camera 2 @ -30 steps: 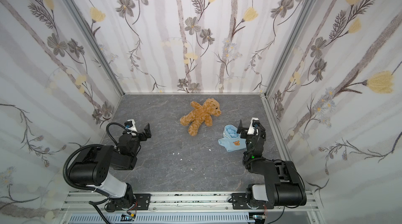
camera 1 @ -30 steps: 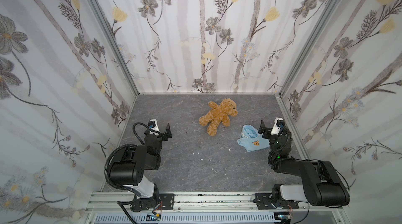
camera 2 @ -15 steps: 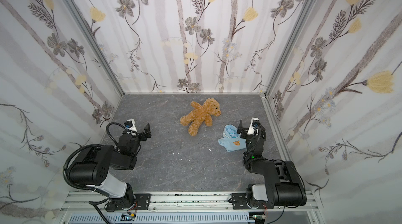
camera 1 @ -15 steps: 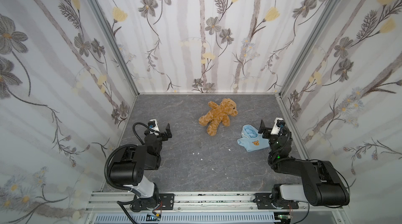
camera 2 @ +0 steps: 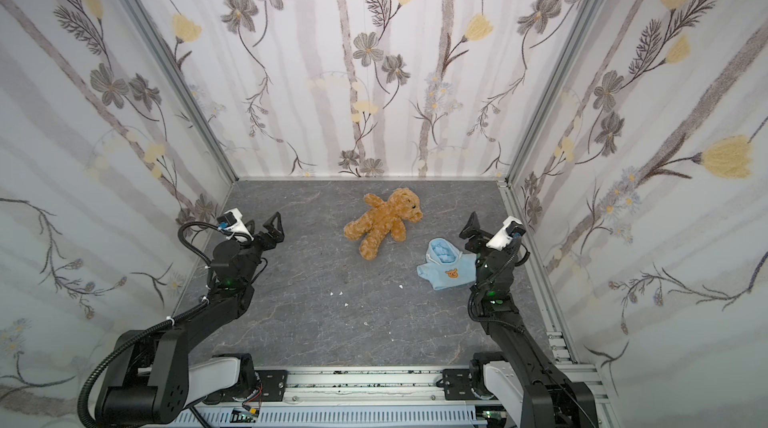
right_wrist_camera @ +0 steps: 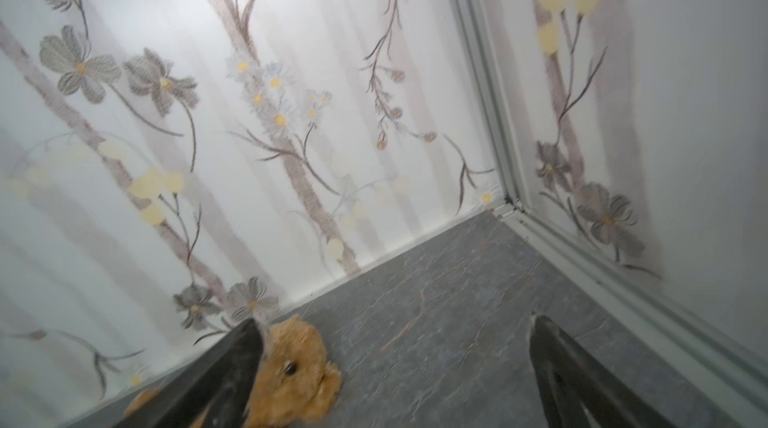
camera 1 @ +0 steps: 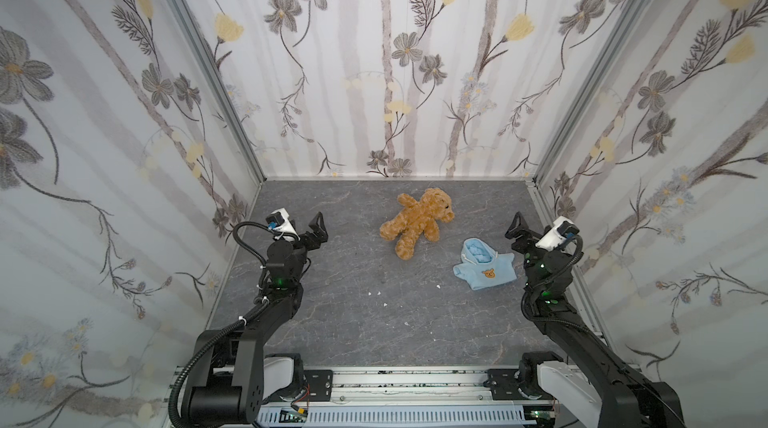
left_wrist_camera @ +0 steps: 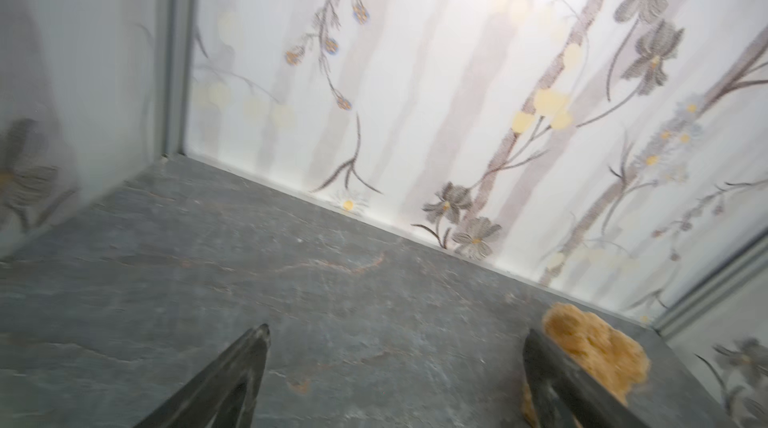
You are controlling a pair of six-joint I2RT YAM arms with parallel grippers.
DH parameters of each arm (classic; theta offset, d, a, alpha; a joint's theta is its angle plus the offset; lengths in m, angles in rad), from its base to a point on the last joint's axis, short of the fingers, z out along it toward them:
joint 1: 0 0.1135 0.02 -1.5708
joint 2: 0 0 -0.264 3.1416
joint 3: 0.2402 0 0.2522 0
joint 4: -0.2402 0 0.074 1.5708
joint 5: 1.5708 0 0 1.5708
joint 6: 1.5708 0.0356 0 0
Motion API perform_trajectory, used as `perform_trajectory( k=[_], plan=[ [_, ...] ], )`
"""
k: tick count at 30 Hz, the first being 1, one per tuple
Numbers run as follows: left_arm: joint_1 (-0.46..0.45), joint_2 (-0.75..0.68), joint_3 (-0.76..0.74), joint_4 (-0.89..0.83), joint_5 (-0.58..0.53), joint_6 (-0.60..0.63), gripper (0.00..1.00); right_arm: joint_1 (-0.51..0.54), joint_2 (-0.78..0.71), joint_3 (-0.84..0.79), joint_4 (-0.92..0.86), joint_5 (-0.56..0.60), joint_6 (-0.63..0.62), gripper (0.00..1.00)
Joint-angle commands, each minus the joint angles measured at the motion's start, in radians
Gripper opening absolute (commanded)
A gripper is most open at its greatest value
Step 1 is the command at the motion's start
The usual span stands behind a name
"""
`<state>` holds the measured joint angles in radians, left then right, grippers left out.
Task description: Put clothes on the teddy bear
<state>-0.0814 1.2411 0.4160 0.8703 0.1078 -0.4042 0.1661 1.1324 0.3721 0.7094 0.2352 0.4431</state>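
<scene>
The teddy bear [camera 1: 417,220] is seen in both top views lying flat on the grey table [camera 1: 353,322], toward twelve o'clock from the table's middle. Its head is pointed to about two o'clock and its legs to about seven. It is bare; nothing has been put on it.

At about four o'clock from the bear, near but apart, a light-blue hooded top [camera 1: 486,266] is spread flat, with its hood turned toward the bear.

The left gripper [left_wrist_camera: 395,332] is held at the bear's nine o'clock, well apart from it, with its jaws wide and empty. The right gripper [right_wrist_camera: 395,322] is placed just beside the top, at about half past one from it, with its jaws likewise spread and nothing between them.

The task is judged to be at its opening, since neither thing is grasped. For the next move, the top would probably have to be taken at its hem and held open while the bear is steadied.
</scene>
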Motion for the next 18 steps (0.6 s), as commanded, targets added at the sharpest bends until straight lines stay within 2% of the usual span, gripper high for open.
perform_trajectory(
  k=[1,4,6,11,14,16,18],
  plan=[
    [-0.108,0.056,0.073,-0.125,0.13,-0.125,0.95,0.151,0.073,0.08,-0.163,-0.021,0.08,1.0],
    [-0.222,0.14,0.154,-0.209,0.164,-0.105,0.95,0.241,0.144,0.119,-0.167,-0.028,0.078,1.0],
    [-0.266,0.218,0.211,-0.261,0.182,-0.077,0.96,0.262,0.175,0.114,-0.13,-0.036,0.098,1.0],
    [-0.337,0.455,0.453,-0.456,0.243,0.017,1.0,0.266,0.235,0.141,-0.138,-0.038,0.14,1.0],
    [-0.361,0.582,0.568,-0.474,0.327,0.024,1.0,0.266,0.245,0.167,-0.189,-0.026,0.137,1.0],
    [-0.377,0.659,0.639,-0.482,0.34,0.013,0.9,0.266,0.244,0.174,-0.223,-0.01,0.131,1.0],
    [-0.382,0.713,0.696,-0.508,0.344,-0.011,0.72,0.265,0.235,0.176,-0.257,0.005,0.131,1.0]
  ],
)
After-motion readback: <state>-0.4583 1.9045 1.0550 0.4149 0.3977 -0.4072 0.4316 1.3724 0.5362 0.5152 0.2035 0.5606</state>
